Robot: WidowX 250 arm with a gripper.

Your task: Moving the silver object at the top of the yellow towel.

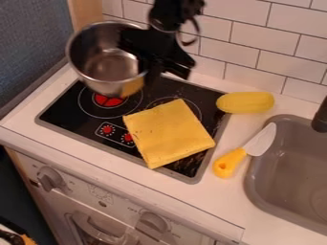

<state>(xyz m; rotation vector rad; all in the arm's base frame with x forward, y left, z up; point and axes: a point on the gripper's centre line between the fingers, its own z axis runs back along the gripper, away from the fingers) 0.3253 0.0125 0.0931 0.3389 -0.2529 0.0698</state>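
Item under inspection: the silver pot (107,62). I find it at the hand (159,69), on the hand's left in the view, its mouth upward and a little tilted. The hand is clamped on the pot's wall at the side nearer the towel, as far as I can judge; the exact contact is blurred. The pot appears raised over the red-marked burner (108,100) of the stove top (76,107), and its body is round, so I record no long axis to align.

Governing relation: the yellow towel (169,134) lies below the hand and nearer the camera, slightly to the right, its far corner closest to the hand. Because the pot hangs off the hand's left, I judge that centring the hand over the cloth would leave the pot short on that side. The hand needs to travel toward the camera and further right until the pot itself stands over the towel, then lower.

Risks noted: a low pass could drag the cloth's far edge, and an early release could set the base half off the fold. The yellow corn (245,102) and the knife (245,151) lie to the hand's right, outside the path I would choose.
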